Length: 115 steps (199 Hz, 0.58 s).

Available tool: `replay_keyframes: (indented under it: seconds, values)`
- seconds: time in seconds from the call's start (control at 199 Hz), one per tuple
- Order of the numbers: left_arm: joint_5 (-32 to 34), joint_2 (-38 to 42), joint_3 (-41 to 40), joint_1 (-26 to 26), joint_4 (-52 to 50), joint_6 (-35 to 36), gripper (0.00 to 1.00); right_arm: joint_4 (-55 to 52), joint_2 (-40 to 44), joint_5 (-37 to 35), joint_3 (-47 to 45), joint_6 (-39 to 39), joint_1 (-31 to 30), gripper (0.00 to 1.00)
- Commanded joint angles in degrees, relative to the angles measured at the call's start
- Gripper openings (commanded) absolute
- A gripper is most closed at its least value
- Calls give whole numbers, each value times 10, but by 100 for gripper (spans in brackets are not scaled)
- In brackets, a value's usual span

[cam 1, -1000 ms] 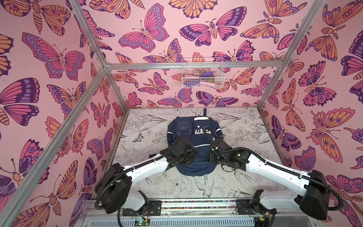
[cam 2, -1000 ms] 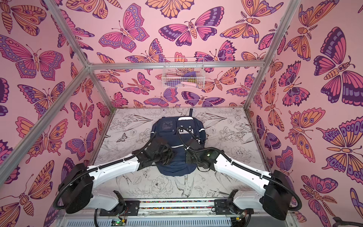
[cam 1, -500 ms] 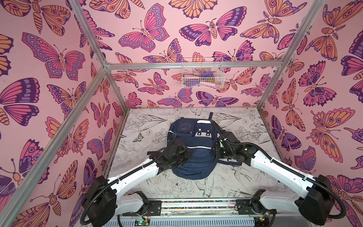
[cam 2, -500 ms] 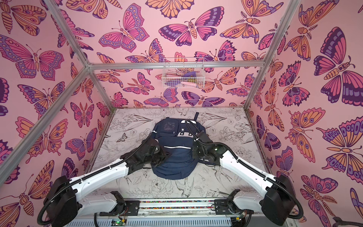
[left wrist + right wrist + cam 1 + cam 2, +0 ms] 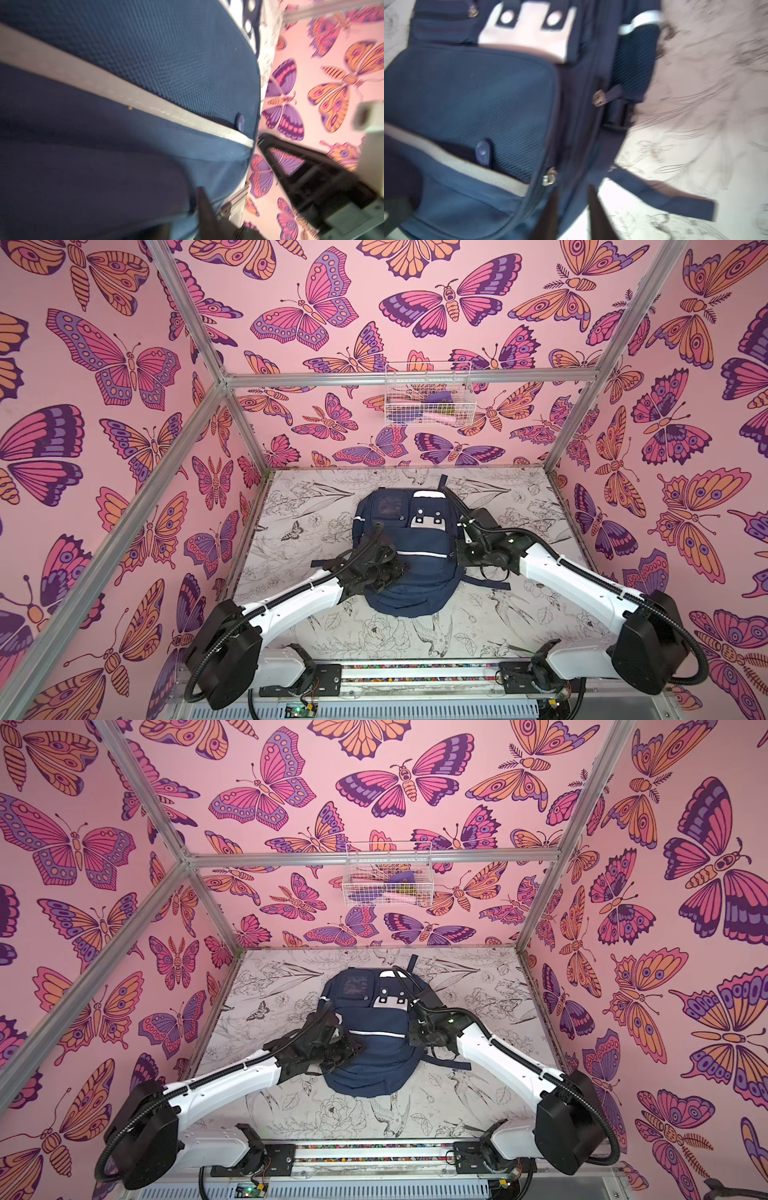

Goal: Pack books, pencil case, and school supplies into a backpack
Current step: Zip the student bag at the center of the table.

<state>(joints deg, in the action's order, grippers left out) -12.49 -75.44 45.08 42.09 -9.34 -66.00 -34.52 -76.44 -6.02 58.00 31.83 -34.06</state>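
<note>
The navy backpack [image 5: 419, 576] [image 5: 382, 1056] lies flat on the patterned table, front pockets up, white patch [image 5: 428, 522] toward the back wall. My left gripper [image 5: 395, 564] [image 5: 353, 1048] rests on its left side by the white stripe [image 5: 124, 99]. The jaws stand apart over navy fabric [image 5: 182, 220], though that view is blurred. My right gripper [image 5: 462, 558] [image 5: 413, 1036] sits at the bag's right edge, open [image 5: 573, 207], with the side fabric showing in the gap. Books, pencil case and school supplies are out of view.
A loose strap [image 5: 486, 583] [image 5: 664, 197] trails onto the table right of the bag. A white wire basket [image 5: 428, 406] holding purple and pink things hangs on the back wall. Butterfly walls close in three sides; the arms' base rail [image 5: 415, 672] runs along the front.
Both grippers were shut over the middle of the bunched bag; they drew outward to its sides and their jaws parted. The backpack now lies spread out and flatter.
</note>
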Motion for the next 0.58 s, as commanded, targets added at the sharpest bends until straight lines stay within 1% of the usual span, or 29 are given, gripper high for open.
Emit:
replay_keyframes:
  seconds: [0.0, 0.04, 0.09, 0.145, 0.181, 0.236, 0.261, 0.316, 0.351, 0.381, 0.401, 0.421, 0.446, 0.477, 0.497, 0.502, 0.517, 0.547, 0.557, 0.567, 0.572]
  values:
    - [15, 30, 34, 0, -51, 73, 99, -31, 74, -39, -6, 2, 4, 59]
    - [34, 57, 48, 1, -69, 100, 99, -41, 103, -42, -8, 1, 4, 66]
    - [72, 82, 66, 1, -98, 139, 99, -55, 139, -62, -7, 3, 4, 71]
    - [121, 112, 89, 0, -138, 184, 99, -65, 179, -101, -10, 7, 4, 74]
    - [164, 133, 103, -2, -167, 212, 99, -63, 203, -132, -16, 6, 4, 76]
    - [253, 171, 113, -4, -193, 260, 99, -55, 247, -182, -30, -6, 4, 77]
    - [290, 192, 109, -4, -194, 286, 99, -46, 265, -201, -40, -17, 4, 77]
    - [394, 234, 85, -8, -184, 330, 100, -17, 304, -227, -69, -58, 5, 77]
    - [455, 260, 54, -10, -155, 366, 100, 10, 324, -251, -93, -83, 5, 78]
    - [494, 280, 19, -13, -115, 414, 100, 24, 340, -276, -113, -102, 5, 88]
    - [515, 293, -9, -15, -84, 451, 100, 33, 348, -298, -126, -112, 5, 93]
    - [532, 306, -40, -18, -51, 487, 100, 43, 355, -321, -144, -117, 5, 100]
    - [560, 321, -75, -24, -3, 529, 100, 48, 364, -352, -166, -109, 5, 99]
    - [592, 336, -122, -34, 55, 564, 100, 53, 375, -383, -200, -97, 5, 99]
    - [611, 345, -149, -43, 98, 585, 100, 81, 382, -407, -229, -105, 5, 99]
    - [615, 348, -158, -46, 110, 590, 100, 103, 384, -412, -236, -105, 5, 99]
    - [621, 354, -181, -57, 142, 607, 100, 123, 391, -425, -257, -122, 5, 99]
    - [622, 366, -224, -81, 214, 641, 100, 169, 405, -456, -295, -142, 7, 99]
    - [622, 370, -239, -94, 241, 641, 100, 197, 408, -468, -316, -150, 8, 99]
    - [622, 372, -249, -112, 242, 641, 100, 228, 413, -490, -340, -159, 12, 99]
    - [622, 371, -252, -129, 240, 641, 100, 235, 414, -495, -346, -160, 13, 99]
